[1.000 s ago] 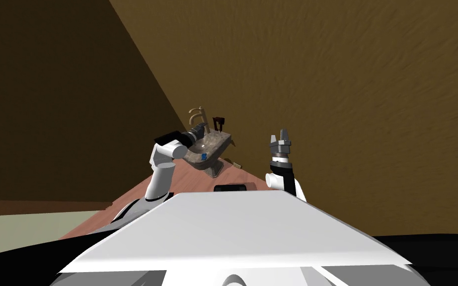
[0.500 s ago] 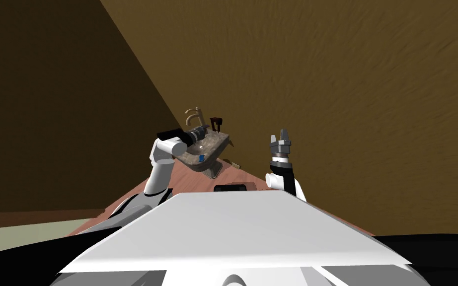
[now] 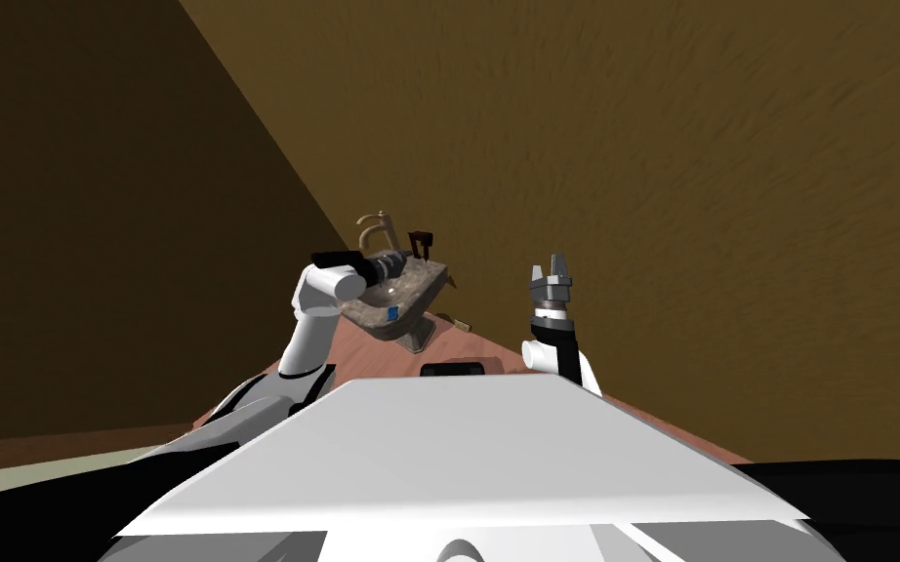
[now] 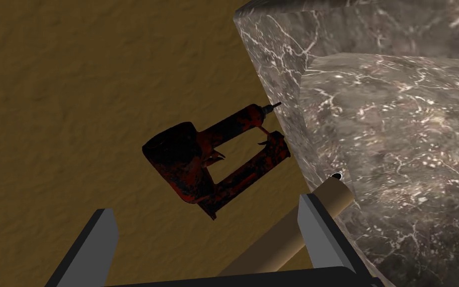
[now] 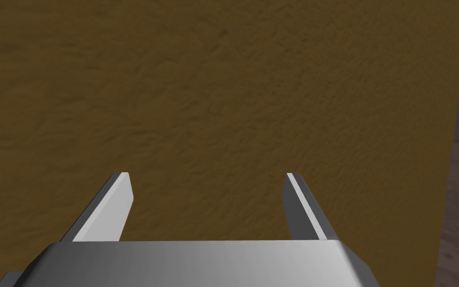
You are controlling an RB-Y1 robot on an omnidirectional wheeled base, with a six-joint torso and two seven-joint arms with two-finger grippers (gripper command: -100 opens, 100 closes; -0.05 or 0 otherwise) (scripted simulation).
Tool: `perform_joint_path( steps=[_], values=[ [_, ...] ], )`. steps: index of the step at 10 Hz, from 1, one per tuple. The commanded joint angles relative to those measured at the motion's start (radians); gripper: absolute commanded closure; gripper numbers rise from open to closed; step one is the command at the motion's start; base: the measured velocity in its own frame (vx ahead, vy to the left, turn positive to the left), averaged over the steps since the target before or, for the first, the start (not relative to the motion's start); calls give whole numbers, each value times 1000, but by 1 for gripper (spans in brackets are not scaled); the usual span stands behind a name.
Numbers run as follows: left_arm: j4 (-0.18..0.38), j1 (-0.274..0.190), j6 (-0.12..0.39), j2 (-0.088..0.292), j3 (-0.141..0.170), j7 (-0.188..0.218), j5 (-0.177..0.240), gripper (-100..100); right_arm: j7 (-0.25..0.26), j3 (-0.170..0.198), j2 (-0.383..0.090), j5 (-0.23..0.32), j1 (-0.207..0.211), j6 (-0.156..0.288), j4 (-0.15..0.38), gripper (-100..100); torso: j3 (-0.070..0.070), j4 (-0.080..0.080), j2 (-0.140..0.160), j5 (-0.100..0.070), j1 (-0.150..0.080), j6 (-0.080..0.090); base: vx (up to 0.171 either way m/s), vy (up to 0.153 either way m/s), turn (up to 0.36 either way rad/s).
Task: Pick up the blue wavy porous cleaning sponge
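The small blue sponge lies inside the marbled grey-brown sink, close to its near rim. My left gripper reaches over the far side of the basin, beside the tan faucet and well behind the sponge. In the left wrist view that gripper is open, with nothing between its fingers. One finger stands by the tan faucet pipe and the sink's wall. My right gripper is raised to the right of the sink, open and empty.
A dark red and black power tool stands behind the sink against the brown wall, also seen in the head view. The sink rests on a reddish-brown floor, with a small tan object beside its base.
The head view has swung slightly, so the sink sits a little further left. My left forearm has levelled a bit over the basin. The right arm has not moved.
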Motion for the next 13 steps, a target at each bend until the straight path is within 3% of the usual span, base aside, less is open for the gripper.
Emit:
perform_joint_path(
  steps=[1, 2, 3, 5, 6, 8, 11, 13],
  values=[
    [15, -14, 50, 10, -7, -9, 9, -100, 0, 0, 0, 0, 0, 0, 0, 0, 0, 0, 0, 0, 0, 0, 10, 3, -72],
    [15, -14, 63, 10, -7, -9, 9, -100, 0, 0, 0, 0, 0, 0, 0, 0, 0, 0, 0, 0, 0, -1, 5, 3, 7],
    [39, -38, 99, 38, -17, -26, 34, -100, 0, 0, 0, 0, 0, 0, 0, 0, 0, 0, 0, 0, 0, -1, 6, 0, -141],
    [39, -38, 136, 38, -17, -26, 34, -100, 0, 0, 0, 0, 0, 0, 0, 0, 0, 0, 0, 0, 1, -1, 5, 5, -28],
    [64, -60, 174, 65, -28, -41, 56, -100, 0, 0, 0, 0, 0, 0, 0, 0, 0, 0, 1, 0, 1, -1, 2, 3, -112],
    [64, -60, 206, 65, -28, -41, 56, -100, 0, 0, 0, 0, 0, 0, 0, 0, 0, 0, 1, 0, 1, -1, 1, 7, -45],
    [116, -97, 307, 118, -52, -70, 97, -100, 0, 0, 0, 0, 0, 0, 0, 0, 0, 0, 1, 0, 1, -1, -4, 10, -112],
    [116, -97, 338, 118, -52, -70, 97, -100, 0, 0, 0, 0, 0, 0, 0, 0, 1, 0, 1, 0, 1, -1, -5, 11, -27]
  ],
)
